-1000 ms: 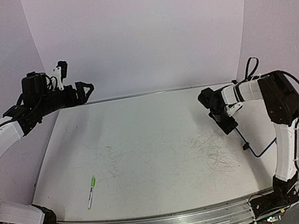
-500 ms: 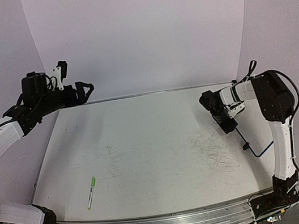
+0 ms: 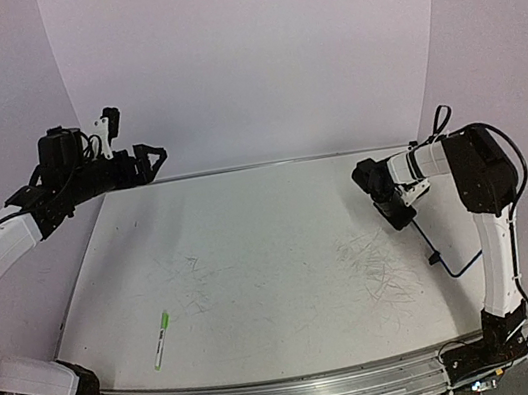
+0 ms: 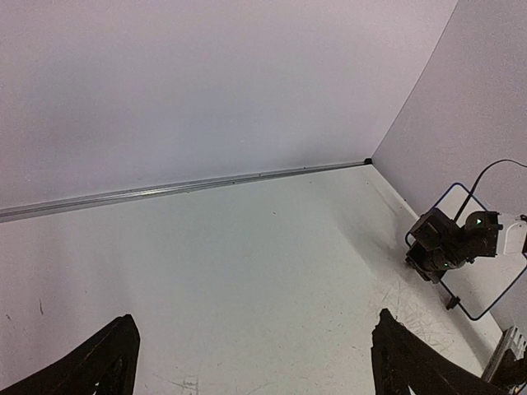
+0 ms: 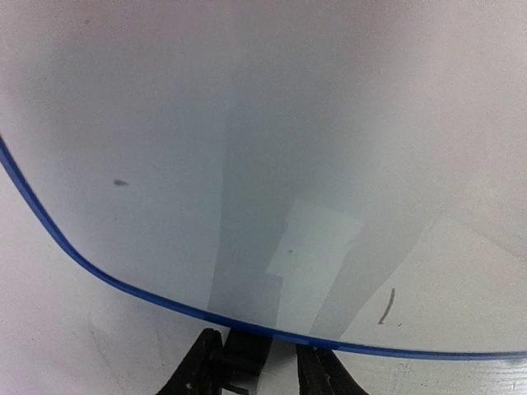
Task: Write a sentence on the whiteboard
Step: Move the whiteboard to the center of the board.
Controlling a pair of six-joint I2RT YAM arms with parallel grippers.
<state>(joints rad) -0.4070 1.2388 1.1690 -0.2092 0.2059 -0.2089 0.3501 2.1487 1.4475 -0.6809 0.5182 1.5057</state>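
Observation:
The whiteboard (image 3: 456, 273) with its dark blue rim sits at the table's right edge by the wall, also in the left wrist view (image 4: 486, 280). Its white face (image 5: 247, 164) fills the right wrist view, with only small dark marks. No sentence is in view. My right gripper (image 3: 394, 206) (image 5: 259, 374) is at the board's rim. Its fingers straddle a black foot (image 5: 247, 350): the left finger touches it and a small gap shows at the right finger. My left gripper (image 3: 151, 159) (image 4: 255, 362) hangs wide open and empty above the table's far left corner.
A green marker (image 3: 161, 338) lies on the tabletop near the front left. Faint grey scribbles (image 3: 382, 264) mark the tabletop right of centre. The back wall and right wall close off the table.
The right gripper's jaws have narrowed around the board's black foot, and the arm has shifted slightly. The left arm, the marker and the board have not moved.

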